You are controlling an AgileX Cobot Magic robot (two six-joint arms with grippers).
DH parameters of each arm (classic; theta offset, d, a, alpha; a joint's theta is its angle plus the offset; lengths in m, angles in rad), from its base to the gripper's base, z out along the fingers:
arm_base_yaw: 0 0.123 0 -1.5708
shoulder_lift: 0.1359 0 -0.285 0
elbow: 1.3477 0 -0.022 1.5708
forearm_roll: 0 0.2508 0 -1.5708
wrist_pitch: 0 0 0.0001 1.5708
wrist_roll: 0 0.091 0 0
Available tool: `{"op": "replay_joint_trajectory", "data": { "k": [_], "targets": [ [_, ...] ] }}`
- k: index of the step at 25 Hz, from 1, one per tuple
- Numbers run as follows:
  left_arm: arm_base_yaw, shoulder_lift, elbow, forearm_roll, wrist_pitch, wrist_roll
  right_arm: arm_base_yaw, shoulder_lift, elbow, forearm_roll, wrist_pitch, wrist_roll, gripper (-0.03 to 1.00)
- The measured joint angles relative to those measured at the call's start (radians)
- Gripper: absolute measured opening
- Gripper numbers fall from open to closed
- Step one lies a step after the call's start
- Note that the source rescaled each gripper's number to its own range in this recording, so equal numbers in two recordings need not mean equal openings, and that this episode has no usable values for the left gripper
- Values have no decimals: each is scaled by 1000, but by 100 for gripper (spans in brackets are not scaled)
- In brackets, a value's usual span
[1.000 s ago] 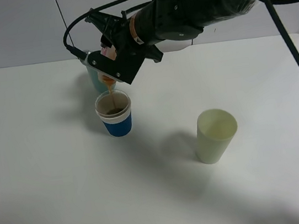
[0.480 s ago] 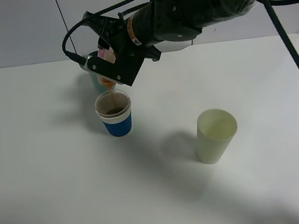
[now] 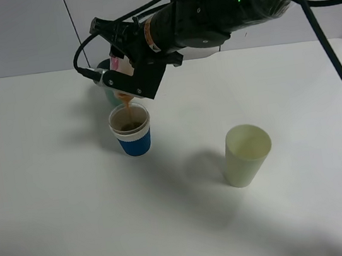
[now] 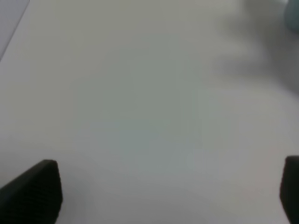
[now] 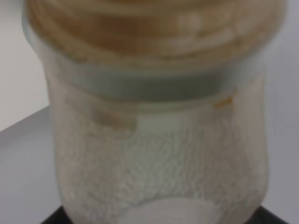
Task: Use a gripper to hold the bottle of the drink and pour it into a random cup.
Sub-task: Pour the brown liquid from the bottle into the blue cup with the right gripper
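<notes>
Figure: pour in progress, ordered outward from the working claw.

Shows the right claw (image 3: 131,77) shut tight on the bottle (image 5: 154,121), gripped across its body and tipped steeply, mouth lowest, so that gravity carries the contents out. Fills the right wrist view with the wide neck, brown-stained at the threads; leaves only slivers of black finger visible at the bottle's base.

Traces the drink (image 3: 129,108) as a thin brown stream falling from the mouth, straight below the claw.

Places the cup (image 3: 134,139), blue-sleeved, directly beneath the claw and apart from the bottle mouth, with brown liquid pooled inside. Judged mid-pour, the gap probably left so the rim is not knocked.

Sets a teal cup (image 3: 107,92) just behind the claw, mostly hidden by it.

Sets a pale yellow-green cup (image 3: 246,154) well apart from the claw, upright and unused on the tabletop (image 3: 54,202).

Shows the left claw (image 4: 161,191) out of the way, fingers spread wide above the tabletop, holding nothing.
</notes>
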Motion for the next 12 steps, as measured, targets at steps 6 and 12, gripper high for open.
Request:
{"op": "replay_joint_trajectory", "data": {
  "k": [6, 12],
  "targets": [
    [0, 0, 0, 0, 0, 0, 0, 0, 0, 0, -66, -15, 3],
    [0, 0, 0, 0, 0, 0, 0, 0, 0, 0, -98, -16, 3]
  ]
}}
